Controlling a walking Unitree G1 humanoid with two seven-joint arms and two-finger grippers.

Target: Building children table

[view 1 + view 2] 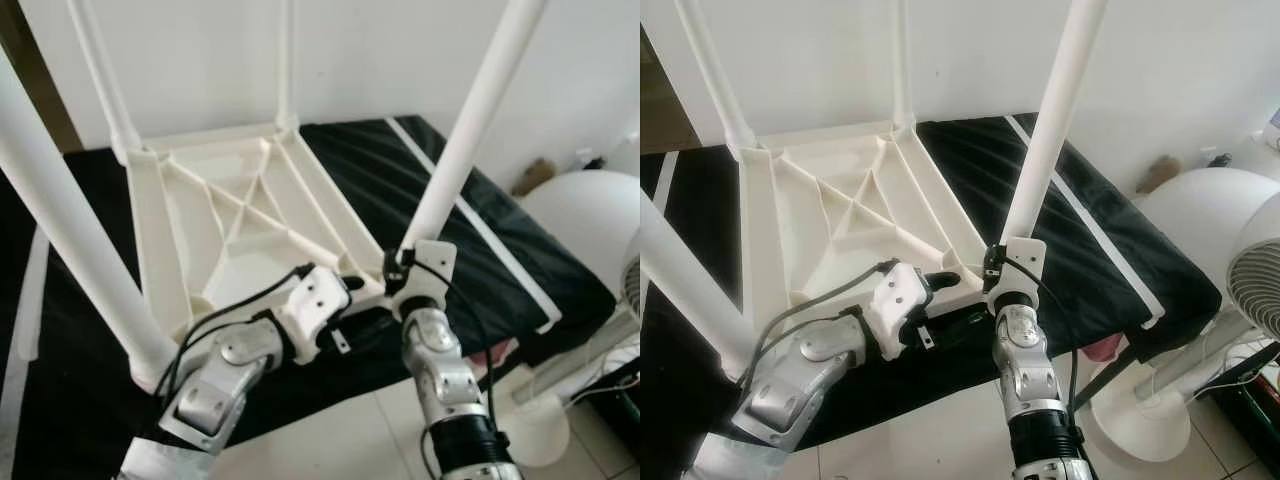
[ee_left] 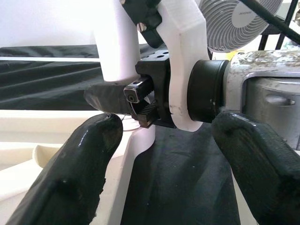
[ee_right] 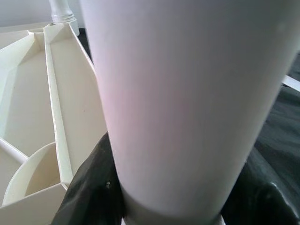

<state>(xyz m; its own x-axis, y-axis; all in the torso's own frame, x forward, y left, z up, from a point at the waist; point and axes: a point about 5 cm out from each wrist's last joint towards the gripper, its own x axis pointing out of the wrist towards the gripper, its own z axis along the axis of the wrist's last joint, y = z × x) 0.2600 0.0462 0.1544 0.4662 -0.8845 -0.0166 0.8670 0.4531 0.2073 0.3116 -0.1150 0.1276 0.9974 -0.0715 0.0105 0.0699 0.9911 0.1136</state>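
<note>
- The table was laid upside down on a black cloth, its ribbed underside up and four white legs rising from its corners.
- The near right leg was clasped at its base by the right gripper.
- The left gripper was held unclenched at the table's near edge, just beside that leg, its fingers spread.
- A fan was seen at the right.

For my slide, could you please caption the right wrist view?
Right end effector gripping the base of a white table leg at the corner of the upturned tabletop.
</note>
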